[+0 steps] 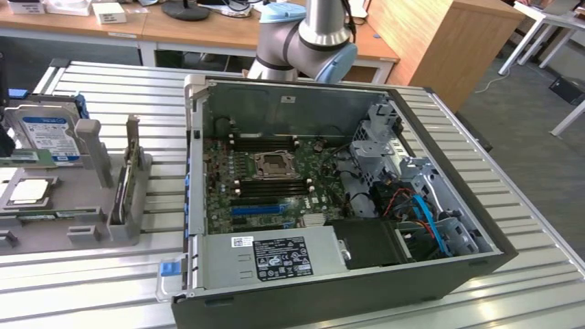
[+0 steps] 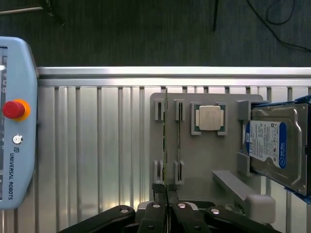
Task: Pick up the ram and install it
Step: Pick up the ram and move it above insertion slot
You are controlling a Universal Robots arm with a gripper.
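Slatted table (image 2: 97, 145) is carrying a tray (image 2: 204, 160), ram (image 2: 165, 136) held edgewise in the claw (image 2: 166, 199), which is hanging pinched together on it.

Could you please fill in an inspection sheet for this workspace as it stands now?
Surface: slatted metal table, carrying everything.
Job's things: ram on edge in the gripper, over the grey fixture; open computer case beside the fixture.
Clutter: hard drive, processor and upright card in the fixture.
Grippers: gripper shut on the ram, over the fixture.
Cables: blue and red cables inside the case.
Surroundings: wooden desks; teach pendant.
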